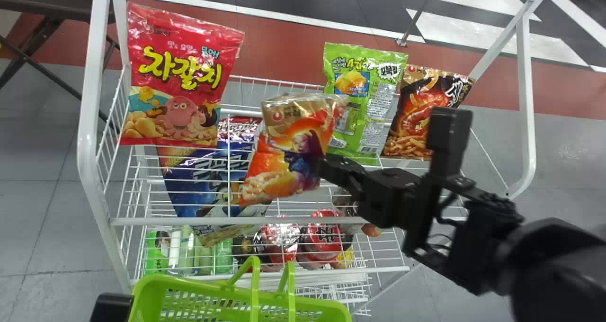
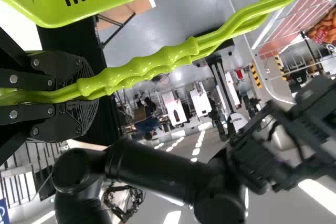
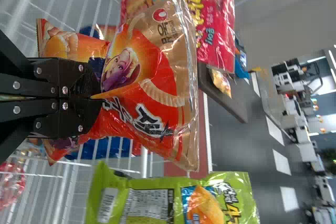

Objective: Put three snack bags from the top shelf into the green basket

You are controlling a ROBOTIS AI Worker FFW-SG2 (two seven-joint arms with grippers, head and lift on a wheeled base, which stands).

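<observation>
The right claw (image 1: 325,166) is clenched on an orange snack bag (image 1: 289,156), its two flat fingers (image 3: 84,80) nearly together with the bag's wrapping pinched and creased between them; in the head view this bag hangs over the wire shelf (image 1: 246,221), its top edge up and its body slightly tilted, between the red snack bag (image 1: 175,76) and the green snack bag (image 1: 362,104); the left claw (image 1: 111,308) is closed around the green handles (image 1: 255,289) of the basket (image 1: 189,284), gripping both together, and the basket sits just in front of the shelf, below it in the head view; the red bag stands at the left end of the shelf, the green bag stands toward the right, and a dark snack bag (image 1: 416,116) leans just beside it, on its right; a blue snack bag (image 1: 199,175) lies tilted behind the orange one in the head view, partly hidden by it; cup noodles (image 1: 324,237) and green bottles (image 1: 203,258) sit lower down, seen through the wires.
</observation>
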